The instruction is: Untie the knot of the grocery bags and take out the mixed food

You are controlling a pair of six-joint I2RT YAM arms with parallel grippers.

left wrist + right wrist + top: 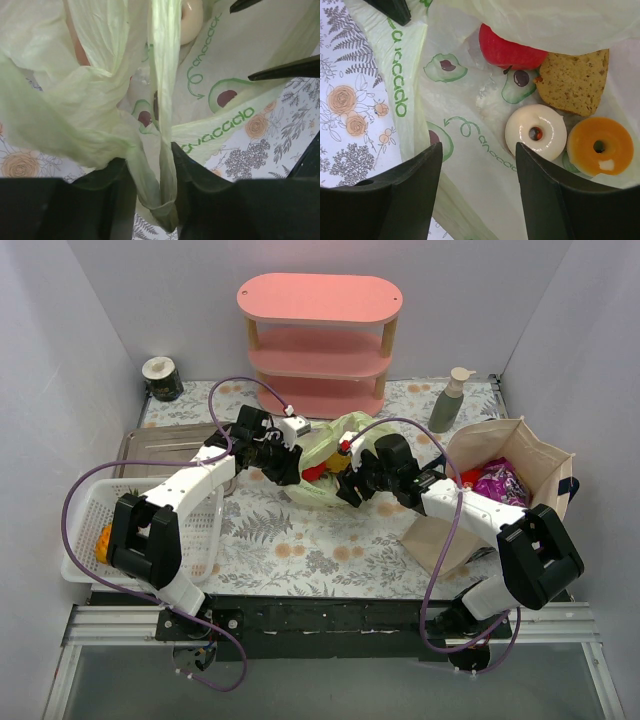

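Note:
The pale yellow-green plastic bag [325, 455] lies mid-table with its mouth open; no tied knot shows. My left gripper [285, 462] is shut on one stretched handle loop [161, 125] of the bag and holds it up, as the left wrist view [152, 162] shows. My right gripper [352, 485] is open and empty over the bag's mouth [479, 150]. Inside lie a red fruit [510, 49], a cake slice [576, 80], a white-iced doughnut [536, 131] and an orange-iced doughnut [600, 145]. The beige tote [520, 445] stands at the right with purple packets [497, 481].
A white mesh basket [200, 530] sits front left with something orange [102, 542] in it. A metal tray [160, 443] lies behind it. A pink shelf [320, 335], a bottle [447, 402] and a dark tin [161, 378] stand at the back.

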